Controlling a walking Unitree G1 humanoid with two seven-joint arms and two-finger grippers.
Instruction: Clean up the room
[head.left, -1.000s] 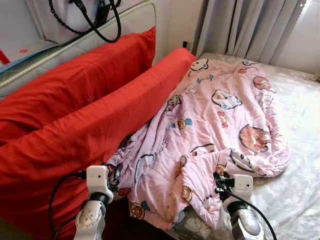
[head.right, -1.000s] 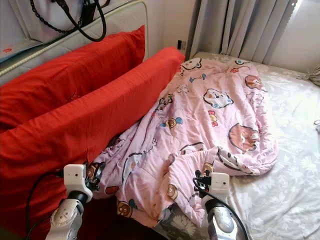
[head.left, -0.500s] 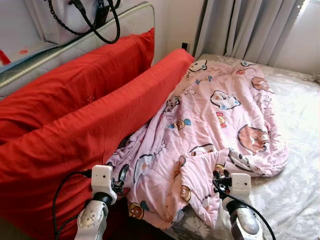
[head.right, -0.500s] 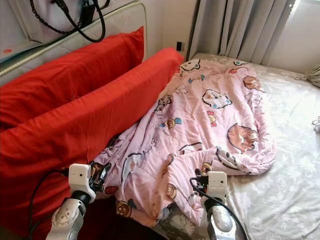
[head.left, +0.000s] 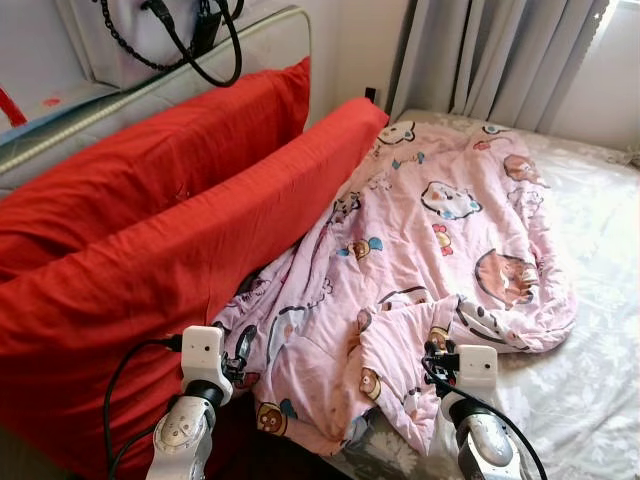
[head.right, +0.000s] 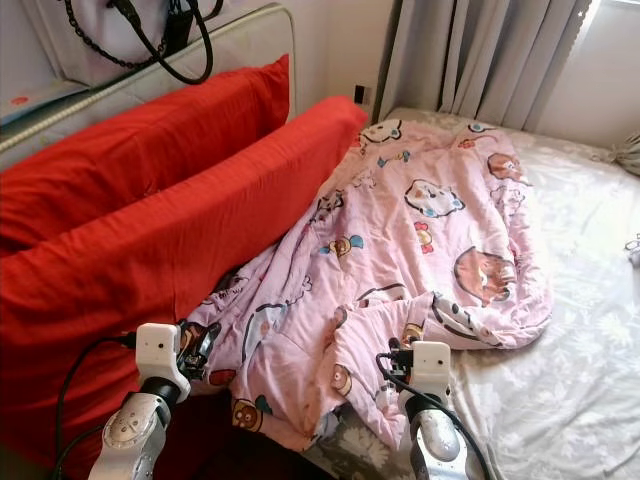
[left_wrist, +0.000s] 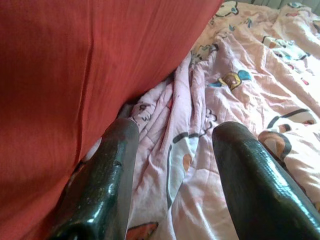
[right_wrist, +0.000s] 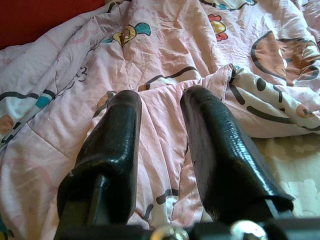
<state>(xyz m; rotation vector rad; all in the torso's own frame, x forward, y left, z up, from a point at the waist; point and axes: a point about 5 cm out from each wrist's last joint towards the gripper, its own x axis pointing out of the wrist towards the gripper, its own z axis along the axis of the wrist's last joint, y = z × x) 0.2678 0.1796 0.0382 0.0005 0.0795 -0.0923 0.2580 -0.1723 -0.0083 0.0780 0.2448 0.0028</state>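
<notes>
Pink cartoon-print blanket (head.left: 430, 250) is seen crumpled across the bed (head.left: 590, 380), its left edge bunched against the front red pillow (head.left: 180, 270); a second red pillow (head.left: 150, 160) is propped behind it against the headboard (head.left: 200, 70). Left gripper (left_wrist: 172, 150) is held at the blanket's near-left corner, right beside the front pillow: fingers (left_wrist: 107, 180) spread wide, rumpled fabric visible in the gap, nothing clamped. One finger is pressed close to the pillow face; contact cannot be confirmed. Right gripper (right_wrist: 160, 125) is positioned over the folded flap at the blanket's near edge: fingers (right_wrist: 215, 145) parted moderately, a ridge of pink cloth lying between them, not pinched shut. Whether the tips are touching the fabric cannot be told. Bare floral sheet is exposed to the right of the blanket. Grey curtains (head.left: 500, 55) hang beyond the blanket's far end.
</notes>
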